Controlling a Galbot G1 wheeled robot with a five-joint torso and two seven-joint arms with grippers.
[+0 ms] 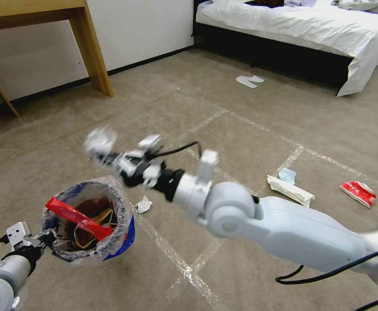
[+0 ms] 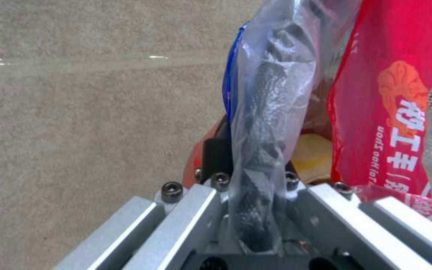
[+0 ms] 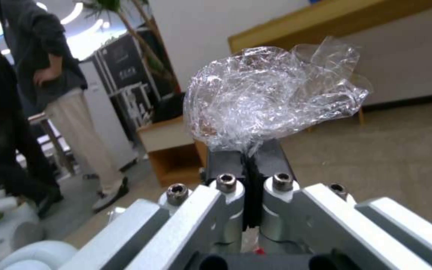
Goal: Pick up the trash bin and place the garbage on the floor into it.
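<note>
**Crumpled film held just above and behind the bin's mouth**

While my left gripper point(image 1: 46, 239) stays out of the reaching, clamped on the rim of the trash bin point(image 1: 122, 233) at its near-left edge, my right gripper point(image 1: 107, 159) carries the load: its black pads are pressed together on a wad of crumpled clear plastic film point(image 3: 271, 107), which puffs out beyond the fingertips. From my head camera that wad point(image 1: 100, 141) hangs above the floor just past the far rim of the bin, so the opening lies toward me and to my left, below the wad. My right arm reaches across from the right, its long axis pointing up-left over the bin's far side. I judge the drop turns on bringing the wad back over the mouth.

The bin is round, lined with a crinkly clear bag point(image 2: 268, 101) with blue markings; the left pads pinch bag and dark rim together. Inside lie a glossy red wrapper strip point(image 1: 78, 217) laid across the mouth and a brown paper bag point(image 1: 97, 216).

On the beige carpet, a crumpled white tissue point(image 1: 143, 204) sits just beside the bin; a white packet point(image 1: 290, 190), a blue mask point(image 1: 287, 175) and a red-white packet point(image 1: 358, 192) lie well apart to my right.
</note>
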